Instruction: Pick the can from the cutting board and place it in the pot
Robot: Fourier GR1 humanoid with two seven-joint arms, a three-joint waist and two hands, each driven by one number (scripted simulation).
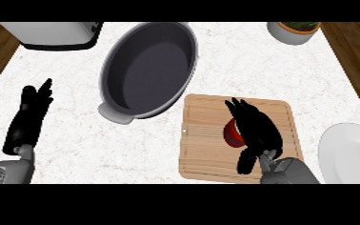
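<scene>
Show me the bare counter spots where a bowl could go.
Bare counter lies between the left hand and the pot, and between the pot and the planter. The cutting board is crowded: the right hand covers the can.

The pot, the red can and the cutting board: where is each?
pot [149, 66], head view, on its dark inner floor.
red can [231, 132], head view, on its visible side.
cutting board [204, 157], head view, on bare wood.

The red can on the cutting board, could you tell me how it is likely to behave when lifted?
The can looks rigid, so it should probably keep its shape. It seems to lie on its side on the cutting board, so it may roll if nudged. The right hand covers most of it.
</scene>
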